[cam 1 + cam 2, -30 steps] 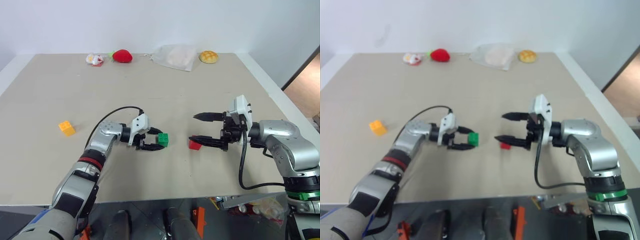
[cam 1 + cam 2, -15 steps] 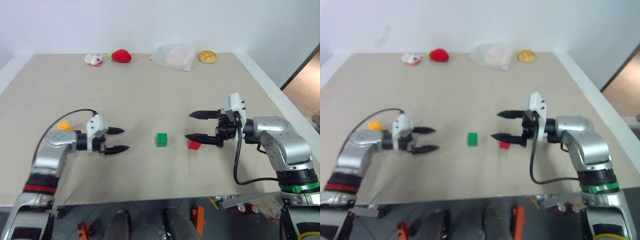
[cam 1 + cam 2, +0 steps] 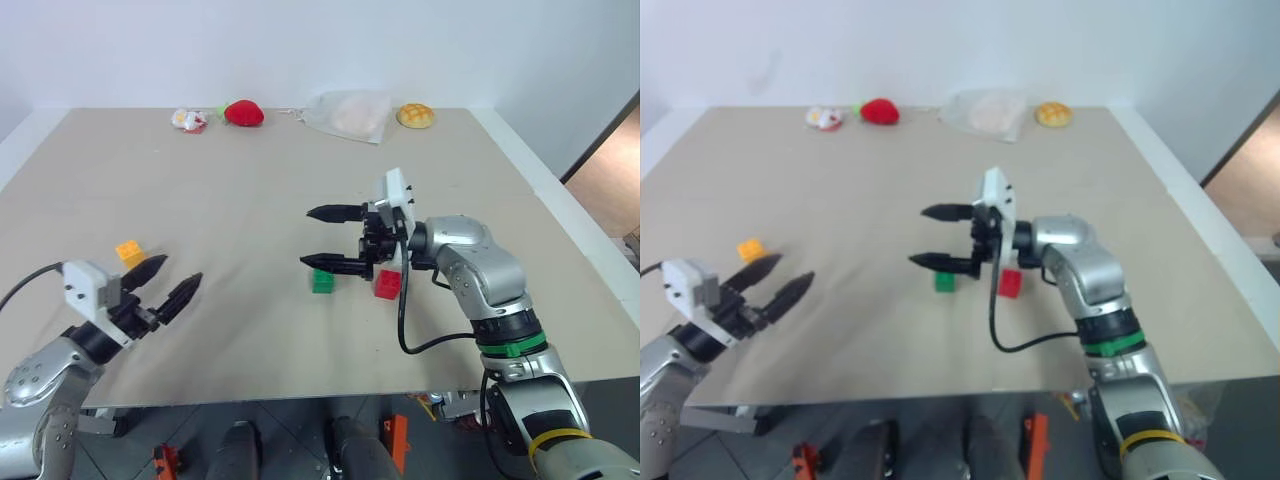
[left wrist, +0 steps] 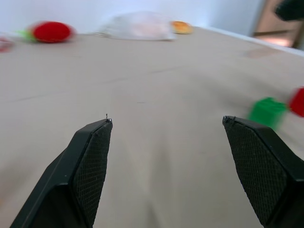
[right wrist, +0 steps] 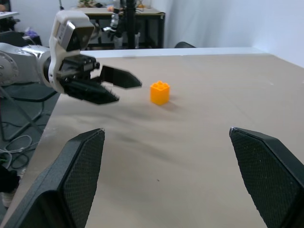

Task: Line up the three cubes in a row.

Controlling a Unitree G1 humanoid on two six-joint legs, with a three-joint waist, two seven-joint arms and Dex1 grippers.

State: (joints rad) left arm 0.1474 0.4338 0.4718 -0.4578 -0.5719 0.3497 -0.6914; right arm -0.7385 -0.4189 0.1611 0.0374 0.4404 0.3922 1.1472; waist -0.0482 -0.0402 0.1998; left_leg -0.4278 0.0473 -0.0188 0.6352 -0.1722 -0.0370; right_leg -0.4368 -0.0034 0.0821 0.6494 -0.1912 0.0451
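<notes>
Seeing both hands spread and empty: right hand [image 3: 318, 238] over green cube [image 3: 322, 282], left hand [image 3: 168, 283] near orange cube [image 3: 130, 252].

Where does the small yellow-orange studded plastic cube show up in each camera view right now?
Left eye view: yellow-orange cube, left side of the table, beside the left gripper.
Right eye view: same spot.
Left wrist view: not in it.
Right wrist view: mid-picture, beside the left gripper.
Shared landmark: the left gripper.
</notes>
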